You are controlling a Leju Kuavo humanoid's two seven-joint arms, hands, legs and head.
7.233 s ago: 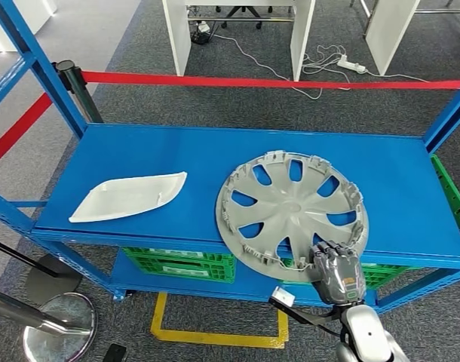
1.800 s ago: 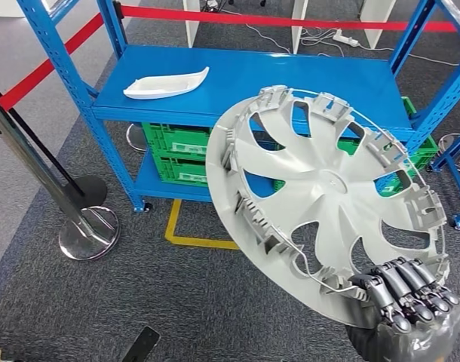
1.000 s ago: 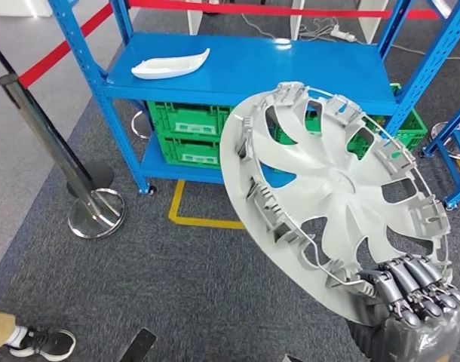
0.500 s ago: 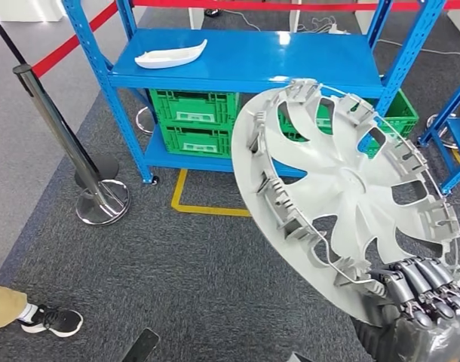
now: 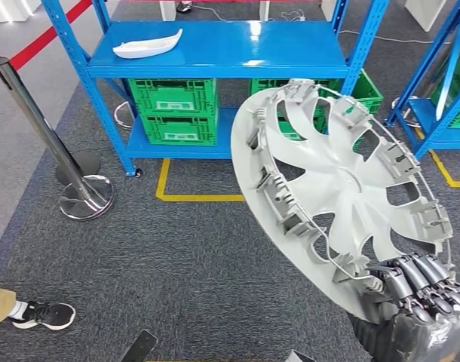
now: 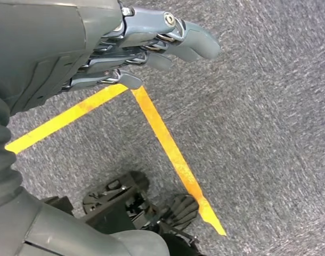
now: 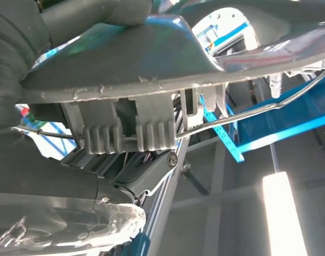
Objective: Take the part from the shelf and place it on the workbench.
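Right hand [image 5: 418,302]: grips hubcap [image 5: 335,188] rim, tilted over carpet.
Left hand [image 6: 112,48]: hangs empty, fingers straight.
Around: blue shelf [image 5: 216,49], white trim [image 5: 147,44], stanchion [image 5: 51,143].
Hidden: hubcap covers crates [image 5: 179,105] partly.

The wheel cover [image 5: 335,188] sits tilted in the right hand [image 5: 412,302], in front of the shelf [image 5: 216,49] — a part [image 5: 147,44] lies on its top, crates [image 5: 179,105] below.

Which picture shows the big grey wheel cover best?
The head view: the whole wheel cover shows, tilted, gripped at its lower rim by the right hand. The right wrist view catches just its rim and clips close up. The left wrist view looks at carpet.
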